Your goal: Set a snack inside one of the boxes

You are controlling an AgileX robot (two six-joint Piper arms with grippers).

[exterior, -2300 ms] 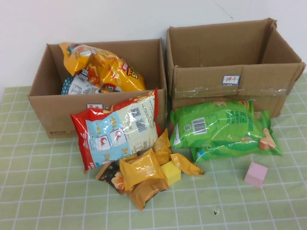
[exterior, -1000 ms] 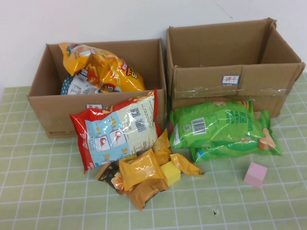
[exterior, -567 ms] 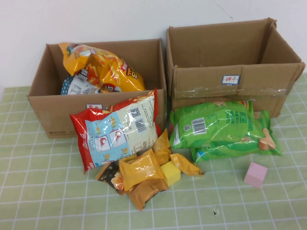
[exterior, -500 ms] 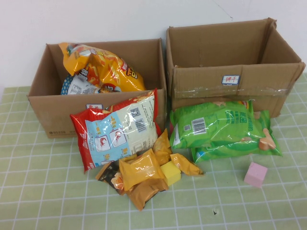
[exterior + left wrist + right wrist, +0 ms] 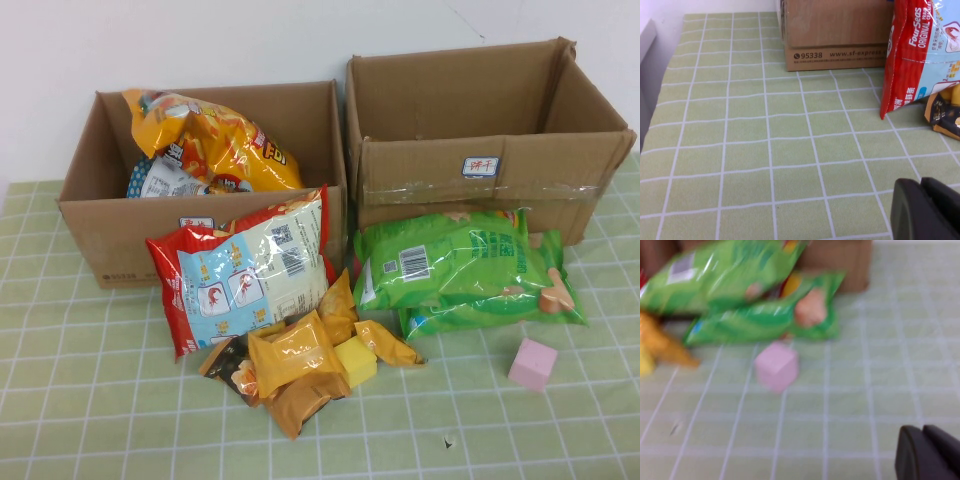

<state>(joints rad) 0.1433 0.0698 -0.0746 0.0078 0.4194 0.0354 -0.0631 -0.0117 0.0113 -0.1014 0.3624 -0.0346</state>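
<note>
Two open cardboard boxes stand at the back: the left box (image 5: 110, 225) holds an orange snack bag (image 5: 215, 140), the right box (image 5: 500, 170) looks empty. A red-and-blue snack bag (image 5: 245, 270) leans on the left box. Green snack bags (image 5: 460, 265) lie before the right box. Small orange packets (image 5: 295, 355) lie in front. Neither arm shows in the high view. My left gripper (image 5: 922, 186) is shut, empty, held well above the table, out of the high view. My right gripper (image 5: 924, 432) is shut, empty, high above the table, well short of the green bags (image 5: 740, 295).
A pink cube (image 5: 533, 363) sits on the green checked cloth at the right, also in the right wrist view (image 5: 777, 365). A yellow cube (image 5: 356, 360) lies among the orange packets. A white wall runs behind the boxes. Bare cloth (image 5: 90, 400) lies at the front left.
</note>
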